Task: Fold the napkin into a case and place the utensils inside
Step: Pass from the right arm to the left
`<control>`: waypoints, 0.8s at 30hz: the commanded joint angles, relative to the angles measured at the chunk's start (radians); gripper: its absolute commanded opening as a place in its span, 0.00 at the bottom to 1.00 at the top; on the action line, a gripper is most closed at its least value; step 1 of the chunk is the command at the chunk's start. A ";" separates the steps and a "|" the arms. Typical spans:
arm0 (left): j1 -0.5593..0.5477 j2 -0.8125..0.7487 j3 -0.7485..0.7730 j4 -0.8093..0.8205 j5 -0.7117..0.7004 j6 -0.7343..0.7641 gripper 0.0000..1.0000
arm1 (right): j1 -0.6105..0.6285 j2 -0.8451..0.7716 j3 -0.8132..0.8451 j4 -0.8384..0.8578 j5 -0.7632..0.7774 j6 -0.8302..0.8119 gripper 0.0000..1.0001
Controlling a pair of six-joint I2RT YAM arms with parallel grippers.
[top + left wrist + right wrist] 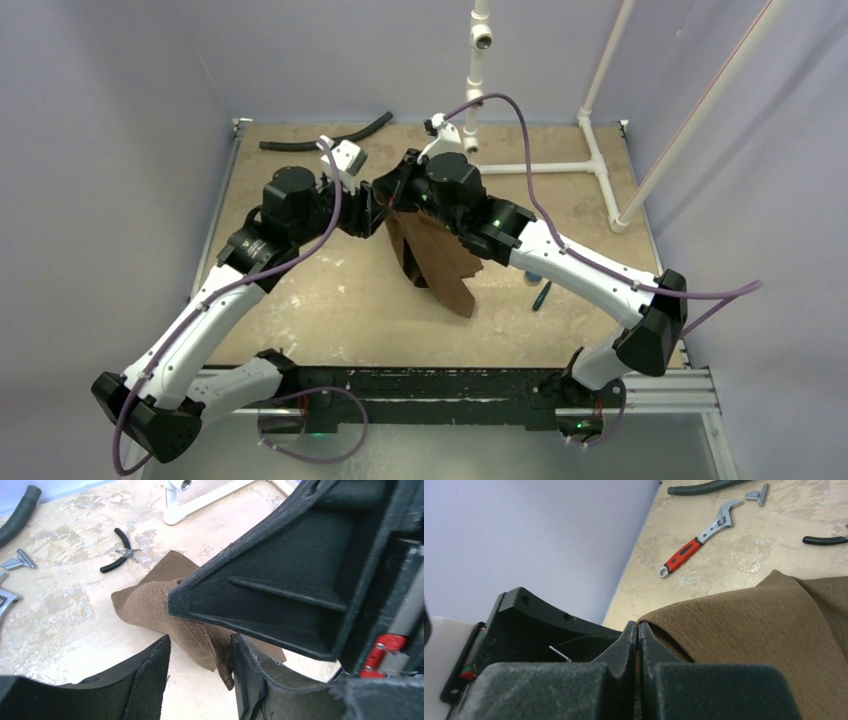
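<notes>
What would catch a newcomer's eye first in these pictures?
The dark-brown napkin hangs over the middle of the table, with the right gripper shut on it. The left gripper stands open around one hanging edge. A red-handled wrench lies near the table's edge by the wall.

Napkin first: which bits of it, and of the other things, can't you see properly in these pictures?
- Napkin, top edge: top view, hidden under both wrists.
- Utensils: top view, mostly covered by the right arm, too small to tell apart.
- Left tool: left wrist view, unclear whether it touches the cloth; the right tool blocks the rest.
- Pliers: right wrist view, cut off by the right edge.
</notes>
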State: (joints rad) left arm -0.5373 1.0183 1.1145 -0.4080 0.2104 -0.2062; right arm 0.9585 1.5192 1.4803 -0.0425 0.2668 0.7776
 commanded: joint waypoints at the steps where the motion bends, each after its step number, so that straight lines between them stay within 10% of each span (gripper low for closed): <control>1: -0.002 0.016 0.033 0.036 -0.039 0.032 0.41 | 0.008 -0.027 -0.008 0.061 -0.020 0.009 0.00; 7: -0.002 0.038 0.109 0.032 -0.067 0.071 0.00 | 0.008 -0.044 -0.030 0.064 -0.025 0.008 0.00; 11: -0.001 0.029 0.127 -0.029 -0.029 0.131 0.00 | 0.009 -0.064 -0.041 0.019 -0.057 0.004 0.01; 14: -0.001 -0.001 0.116 -0.065 -0.031 0.198 0.00 | 0.006 -0.100 -0.067 -0.007 -0.062 -0.054 0.17; 19: -0.001 -0.050 0.086 -0.108 -0.025 0.309 0.00 | 0.001 -0.197 -0.132 -0.090 -0.020 -0.177 0.77; 24: -0.002 -0.079 0.080 -0.140 -0.013 0.389 0.00 | -0.013 -0.339 -0.309 -0.130 -0.078 -0.339 0.94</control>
State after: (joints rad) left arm -0.5392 0.9672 1.1912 -0.5343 0.1848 0.0772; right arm 0.9543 1.2751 1.2720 -0.1059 0.2169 0.6060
